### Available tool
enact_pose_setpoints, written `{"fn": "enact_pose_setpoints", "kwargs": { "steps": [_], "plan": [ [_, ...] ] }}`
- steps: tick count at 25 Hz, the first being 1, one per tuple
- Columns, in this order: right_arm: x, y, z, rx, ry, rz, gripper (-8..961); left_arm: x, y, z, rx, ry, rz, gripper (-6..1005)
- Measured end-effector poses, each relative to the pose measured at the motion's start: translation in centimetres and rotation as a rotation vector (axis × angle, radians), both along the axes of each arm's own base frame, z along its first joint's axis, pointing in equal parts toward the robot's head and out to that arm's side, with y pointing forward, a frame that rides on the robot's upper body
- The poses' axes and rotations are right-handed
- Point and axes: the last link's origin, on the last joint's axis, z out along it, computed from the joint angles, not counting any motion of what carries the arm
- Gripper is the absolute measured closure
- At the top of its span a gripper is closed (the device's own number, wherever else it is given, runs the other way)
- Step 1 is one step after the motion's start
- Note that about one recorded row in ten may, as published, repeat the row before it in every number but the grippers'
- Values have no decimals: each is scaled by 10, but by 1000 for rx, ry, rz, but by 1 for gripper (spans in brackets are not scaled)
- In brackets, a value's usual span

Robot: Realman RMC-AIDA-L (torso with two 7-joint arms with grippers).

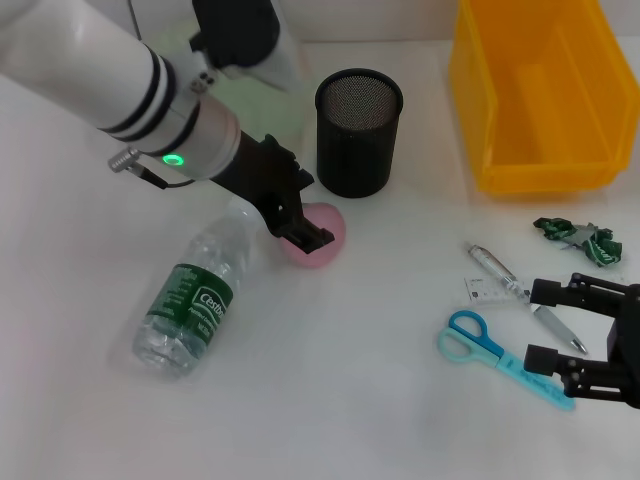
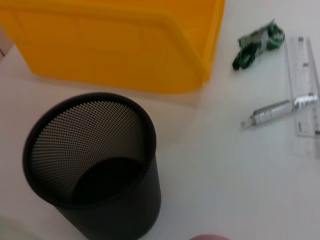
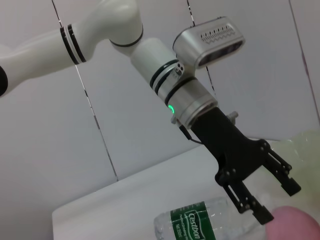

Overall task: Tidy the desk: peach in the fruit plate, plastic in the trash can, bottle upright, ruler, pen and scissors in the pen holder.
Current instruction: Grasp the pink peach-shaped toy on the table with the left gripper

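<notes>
The pink peach (image 1: pixel 325 238) lies on the white desk in front of the black mesh pen holder (image 1: pixel 358 130). My left gripper (image 1: pixel 312 210) is open and angled down at the peach, its fingertips just at the fruit's near side; the right wrist view shows it (image 3: pixel 277 200) beside the peach (image 3: pixel 295 225). The clear bottle (image 1: pixel 195 300) with a green label lies on its side to the left. A green plastic wrapper (image 1: pixel 575 238), a silver pen (image 1: pixel 510 285), a clear ruler (image 1: pixel 482 292) and blue scissors (image 1: pixel 495 350) lie at the right. My right gripper (image 1: pixel 542 325) is open and empty beside the scissors.
A yellow bin (image 1: pixel 540 90) stands at the back right. A pale green plate (image 1: pixel 285 75) is partly hidden behind my left arm. In the left wrist view the pen holder (image 2: pixel 95 165), bin (image 2: pixel 115 45), wrapper (image 2: pixel 255 45), pen (image 2: pixel 277 110) and ruler (image 2: pixel 305 85) show.
</notes>
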Motion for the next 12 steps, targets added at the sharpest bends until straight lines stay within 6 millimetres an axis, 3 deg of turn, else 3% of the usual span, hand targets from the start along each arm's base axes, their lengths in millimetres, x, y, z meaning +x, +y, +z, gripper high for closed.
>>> {"fn": "enact_pose_setpoints", "kwargs": {
  "steps": [9, 12],
  "plan": [
    [-1, 3, -1, 10, 0, -3, 139, -8, -5, -19, 2, 93, -56, 186],
    [0, 5, -1, 15, -4, -8, 139, -8, -3, -19, 15, 87, -59, 303]
  ]
}}
